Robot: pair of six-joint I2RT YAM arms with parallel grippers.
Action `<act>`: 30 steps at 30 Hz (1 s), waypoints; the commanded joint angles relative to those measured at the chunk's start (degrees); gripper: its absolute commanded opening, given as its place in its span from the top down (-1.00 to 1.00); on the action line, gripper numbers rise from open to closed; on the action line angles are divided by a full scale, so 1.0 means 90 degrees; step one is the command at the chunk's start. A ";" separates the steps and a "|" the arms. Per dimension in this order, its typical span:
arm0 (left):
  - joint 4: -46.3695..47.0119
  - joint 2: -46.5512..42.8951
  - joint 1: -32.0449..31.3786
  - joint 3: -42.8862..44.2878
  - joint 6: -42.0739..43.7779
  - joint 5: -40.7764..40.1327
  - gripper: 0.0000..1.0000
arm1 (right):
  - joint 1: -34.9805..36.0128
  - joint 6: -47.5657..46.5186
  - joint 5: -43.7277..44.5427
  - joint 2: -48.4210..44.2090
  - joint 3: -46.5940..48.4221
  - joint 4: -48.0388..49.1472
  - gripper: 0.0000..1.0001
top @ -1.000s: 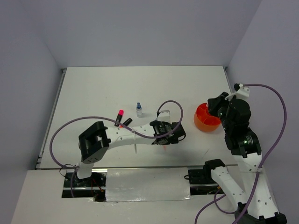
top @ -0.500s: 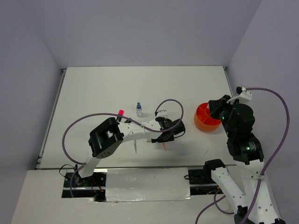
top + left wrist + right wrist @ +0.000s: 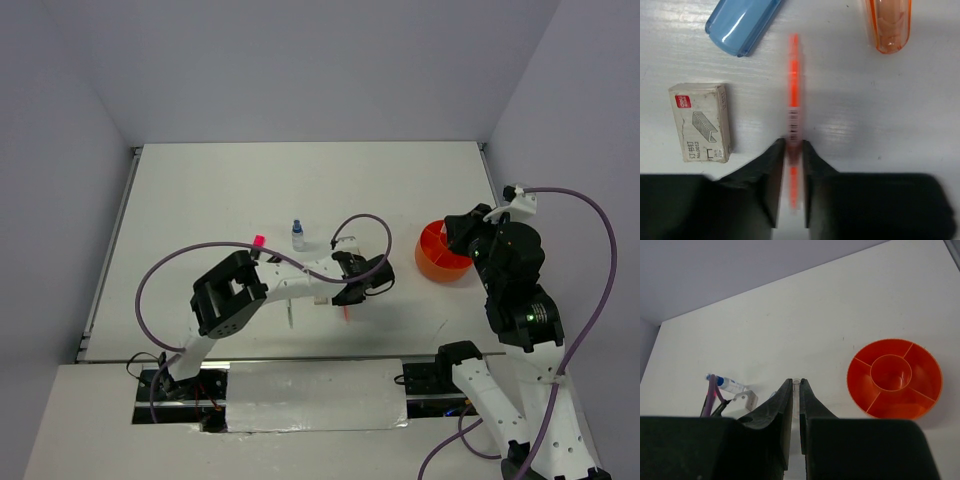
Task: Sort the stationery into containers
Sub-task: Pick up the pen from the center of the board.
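Observation:
In the left wrist view my left gripper (image 3: 794,145) is shut on a thin orange pen (image 3: 793,85) that lies on the white table. A blue marker (image 3: 742,22), a peach marker (image 3: 888,25) and a white block (image 3: 701,122) lie around the pen. From above, the left gripper (image 3: 350,298) is low at mid-table. My right gripper (image 3: 795,381) is shut on a thin silver pen (image 3: 796,394) and hovers (image 3: 462,232) at the edge of the orange bowl (image 3: 435,262), whose divided compartments (image 3: 920,400) look empty.
A blue-capped clear bottle (image 3: 297,235) stands behind the left gripper. A pink-capped highlighter (image 3: 257,243) lies partly under the left arm's purple cable (image 3: 170,262). The bowl sits close to the right wall.
The left jaws have closed from wide open onto the orange pen, and the left arm has swung its elbow inward. The right gripper has drifted slightly beside the bowl.

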 commanded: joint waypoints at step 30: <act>0.4728 -0.7452 -0.0608 -0.4489 0.4683 0.1165 1.00 | 0.0769 0.2489 -0.3818 0.0653 -0.0930 0.5606 1.00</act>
